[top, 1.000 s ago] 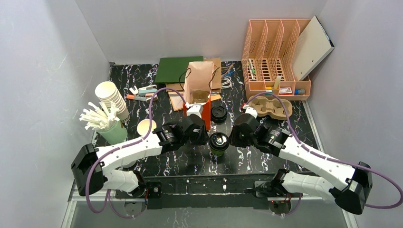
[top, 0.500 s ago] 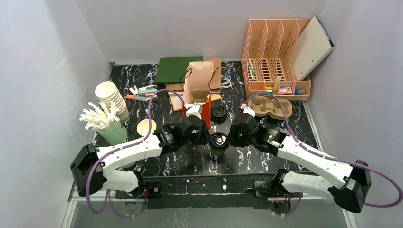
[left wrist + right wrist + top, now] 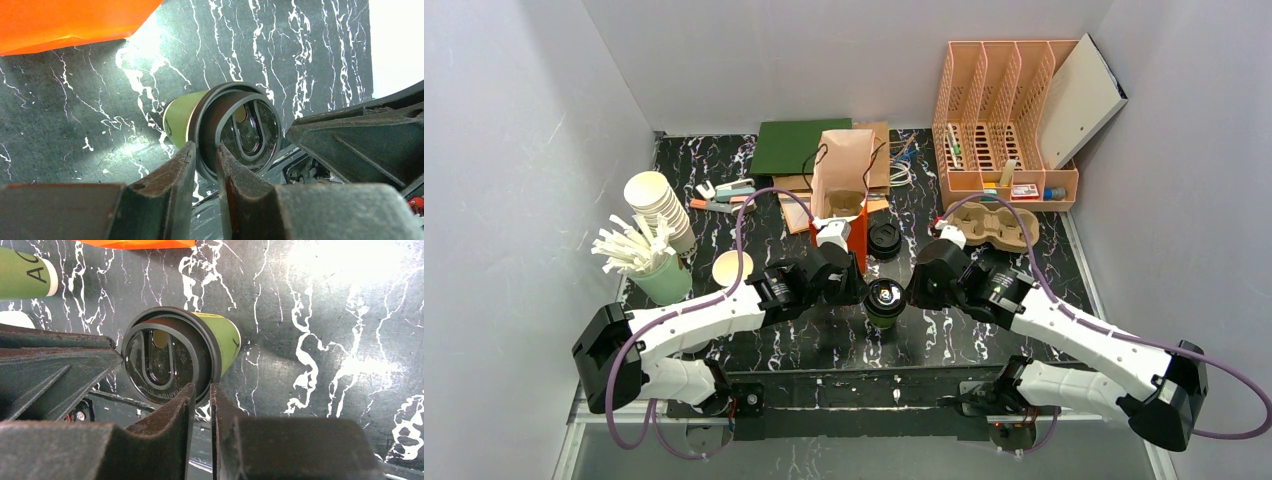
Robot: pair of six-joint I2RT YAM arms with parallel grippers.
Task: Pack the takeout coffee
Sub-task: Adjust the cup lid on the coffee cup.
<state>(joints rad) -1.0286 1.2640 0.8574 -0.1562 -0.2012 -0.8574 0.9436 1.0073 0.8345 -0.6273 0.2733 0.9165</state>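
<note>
The takeout coffee (image 3: 884, 303) is seen standing upright on the dark marbled table (image 3: 984, 330), just below centre of the top view, black lid (image 3: 240, 130) uppermost, so its long axis runs vertically, i.e. straight away from both wrist cams toward the tabletop. It is flanked by both arms: the left gripper (image 3: 860, 292) is set against its picture-left side and the right gripper (image 3: 911, 290) against its picture-right side, approx. equally near, neither favoured. In the left wrist view, bottom centre, the jaws are drawn narrow and the lid's rim is pinched between them. In the right wrist view the jaws are likewise narrow and the rim's lower edge is met at the gap betw. the tips, but whether it is actually nipped cannot be told. The cup is judged not yet lifted, as its base appears seated on the table. An orange-red paper bag (image 3: 844, 165) is seen upright toward upper centre and a pulp cup carrier (image 3: 994, 225) at centre right, both well apart from the cup; which is meant as the pack target can't be settled from these views. Any lift by the rim alone is judged risky, since the lid could be pulled off the cup
</note>
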